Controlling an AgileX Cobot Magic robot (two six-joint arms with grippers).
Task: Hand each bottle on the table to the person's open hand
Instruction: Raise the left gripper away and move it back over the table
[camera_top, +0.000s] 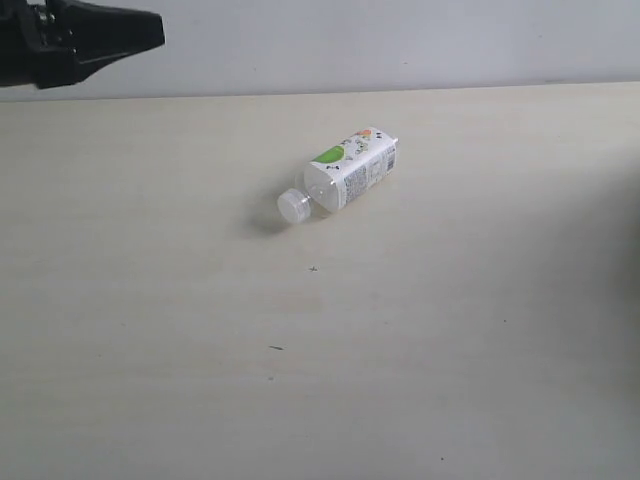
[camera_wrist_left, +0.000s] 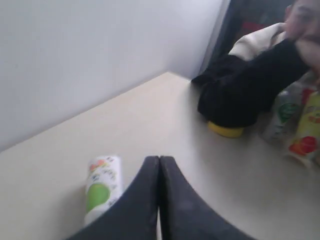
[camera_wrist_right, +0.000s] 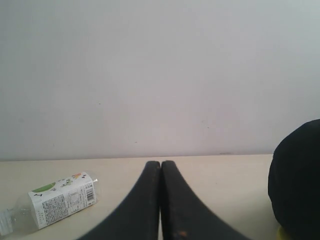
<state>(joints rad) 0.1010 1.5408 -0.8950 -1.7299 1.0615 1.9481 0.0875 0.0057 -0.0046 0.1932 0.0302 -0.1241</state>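
Bottle (camera_top: 350, 172): on its side on the table (camera_top: 200, 380), well apart from the fingers of the left gripper (camera_top: 158, 32), to their right in the exterior view.
Other bottles (camera_wrist_left: 295, 120): far beyond those fingers, beside a sleeved arm (camera_wrist_left: 240, 95).

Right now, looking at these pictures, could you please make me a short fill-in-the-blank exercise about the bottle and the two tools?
1. The bottle lies on its ___ on the table.
2. Its cap is ___ in colour.
3. The jaws of the left tool are ___.
4. The right tool holds ___.
Missing words: side; white; shut; nothing.
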